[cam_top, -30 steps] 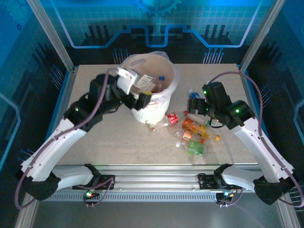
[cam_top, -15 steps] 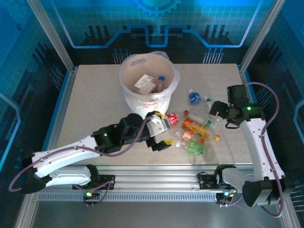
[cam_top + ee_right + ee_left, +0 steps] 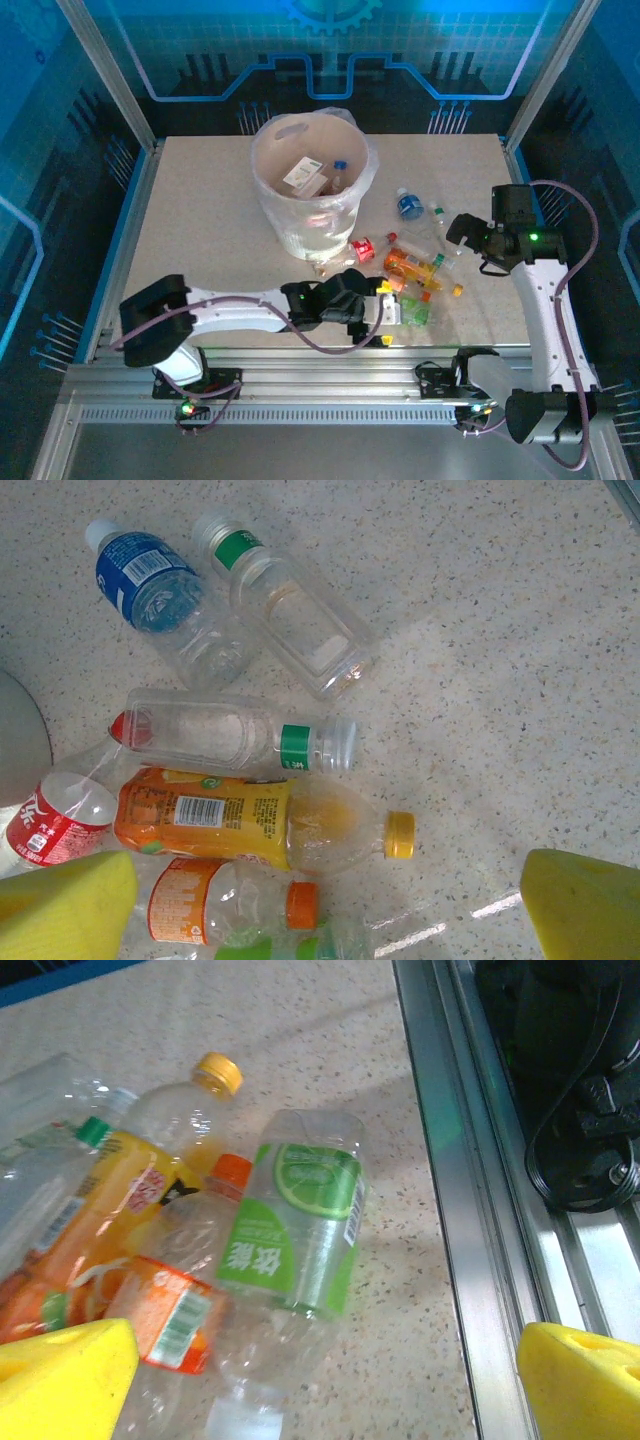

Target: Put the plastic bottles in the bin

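**Top external.** The bin (image 3: 300, 235) stands at 12 o'clock on the table (image 3: 200, 230). Loose plastic bottles (image 3: 415, 270) lie at 4 o'clock from it. The left gripper (image 3: 385, 314) is at the pile's 7 o'clock, wide and empty. The right gripper (image 3: 456, 240) is at its 3 o'clock, also wide and empty.

**Left wrist.** A green-labelled bottle (image 3: 295, 1225) lies between the spread fingertips (image 3: 60, 1375).

**Right wrist.** An orange-labelled bottle (image 3: 230, 825) lies at 7 o'clock.

Dim blue surround, table (image 3: 200, 220) lit from above, soft shadows, pale glare streaks in wrist views
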